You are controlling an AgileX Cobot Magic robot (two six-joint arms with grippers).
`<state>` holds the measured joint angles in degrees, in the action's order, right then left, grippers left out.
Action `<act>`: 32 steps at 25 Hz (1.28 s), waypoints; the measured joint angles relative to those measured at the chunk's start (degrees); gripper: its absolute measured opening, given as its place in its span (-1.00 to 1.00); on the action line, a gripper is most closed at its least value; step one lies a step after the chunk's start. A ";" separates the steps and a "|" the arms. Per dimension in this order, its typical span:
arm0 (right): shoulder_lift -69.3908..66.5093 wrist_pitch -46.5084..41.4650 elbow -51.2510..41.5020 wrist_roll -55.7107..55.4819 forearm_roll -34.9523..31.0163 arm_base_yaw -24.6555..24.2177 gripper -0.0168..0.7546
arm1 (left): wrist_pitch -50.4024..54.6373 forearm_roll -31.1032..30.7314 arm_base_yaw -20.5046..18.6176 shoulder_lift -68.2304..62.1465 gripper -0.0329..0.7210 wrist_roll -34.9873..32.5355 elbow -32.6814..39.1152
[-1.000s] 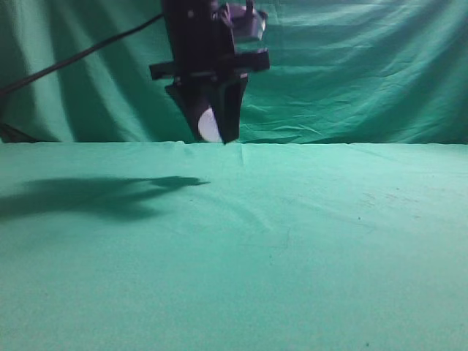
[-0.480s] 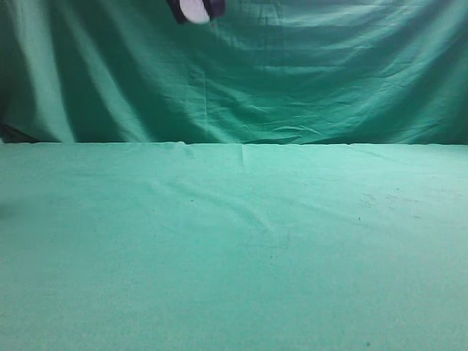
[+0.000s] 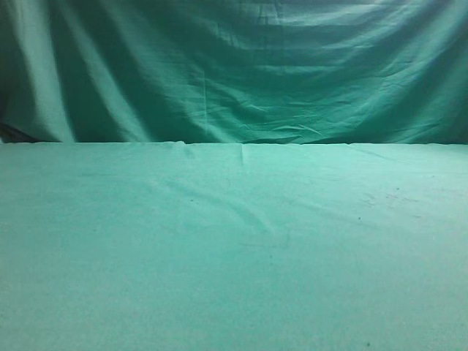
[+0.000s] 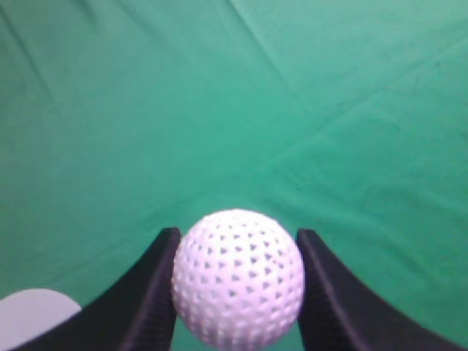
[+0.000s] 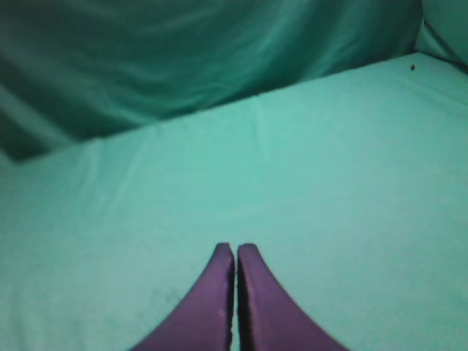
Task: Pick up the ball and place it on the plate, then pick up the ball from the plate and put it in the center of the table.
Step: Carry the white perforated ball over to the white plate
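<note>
In the left wrist view my left gripper (image 4: 235, 241) is shut on the white dimpled ball (image 4: 238, 276), held between the two black fingers above the green cloth table (image 4: 219, 110). A pale rounded edge, perhaps the plate (image 4: 33, 316), shows at the bottom left corner of that view. In the right wrist view my right gripper (image 5: 235, 252) is shut and empty above the table (image 5: 292, 168). Neither gripper nor the ball shows in the exterior view, only the table (image 3: 234, 248).
A draped green backdrop curtain (image 3: 234, 66) hangs behind the table's far edge; it also shows in the right wrist view (image 5: 183, 51). The cloth has slight wrinkles.
In the exterior view my left gripper with the ball rose from just above the table's far part to the top edge, then left the view. Its shadow on the cloth is gone.
</note>
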<state>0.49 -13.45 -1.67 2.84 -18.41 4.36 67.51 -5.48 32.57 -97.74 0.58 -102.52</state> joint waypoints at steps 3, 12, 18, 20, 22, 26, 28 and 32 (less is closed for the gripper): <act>0.00 6.02 0.00 -0.53 -5.70 0.00 -0.96 | -5.12 -1.02 0.00 7.48 -0.11 1.70 12.63; -3.38 0.22 4.85 2.36 -6.96 0.00 -0.96 | -12.37 -16.34 0.00 28.44 -0.11 14.58 37.04; -20.26 -11.07 15.22 17.52 -6.96 0.00 -0.96 | -12.49 -19.47 0.00 35.29 -0.11 17.44 45.69; -24.85 -13.00 18.33 21.84 -6.85 0.80 -0.96 | -12.51 -19.47 0.00 35.91 -0.11 17.79 47.19; -28.72 -13.58 20.94 23.37 -6.98 2.12 -0.96 | -12.76 -20.33 0.00 36.05 -0.11 17.79 47.97; -34.03 -13.98 23.35 24.48 -10.85 4.20 -0.96 | -16.86 -21.03 -4.62 35.74 -0.11 17.79 48.19; -36.06 -13.98 23.46 24.97 -13.30 4.54 -0.96 | -20.16 -20.89 -11.01 35.35 -0.11 18.79 48.32; -38.11 -13.48 23.46 25.31 -14.76 4.76 -0.96 | -25.27 -13.77 -24.46 33.80 -0.11 14.44 48.32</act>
<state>-37.62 -26.93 21.79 28.15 -33.17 9.12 42.25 -19.25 8.11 -63.94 15.02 -54.19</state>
